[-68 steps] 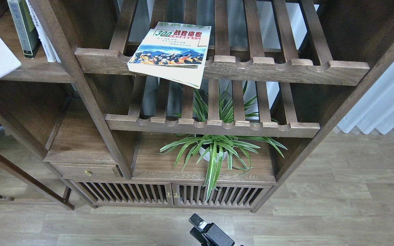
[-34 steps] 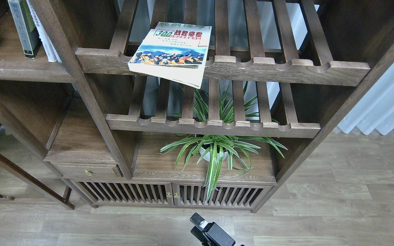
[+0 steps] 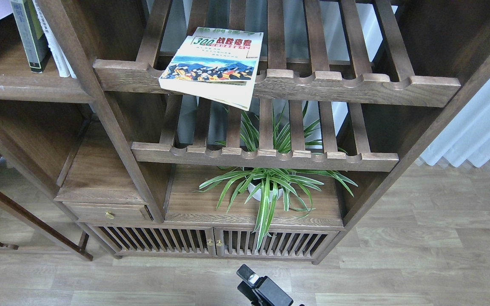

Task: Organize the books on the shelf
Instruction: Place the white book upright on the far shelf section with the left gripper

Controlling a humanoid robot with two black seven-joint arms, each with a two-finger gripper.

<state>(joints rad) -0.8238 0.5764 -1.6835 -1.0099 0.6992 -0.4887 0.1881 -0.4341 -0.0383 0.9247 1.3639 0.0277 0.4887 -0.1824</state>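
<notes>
A cream "300" book (image 3: 213, 68) is laid flat, overhanging upper centre; a black-grey book (image 3: 27, 36) is stood on the shelf (image 3: 28, 87), upper left.

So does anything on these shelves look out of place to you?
Yes: the cream "300" book lies flat and crooked on the upper slatted rack, its corner hanging past the scalloped front rail. The other books stand upright on the solid shelf at upper left.
</notes>
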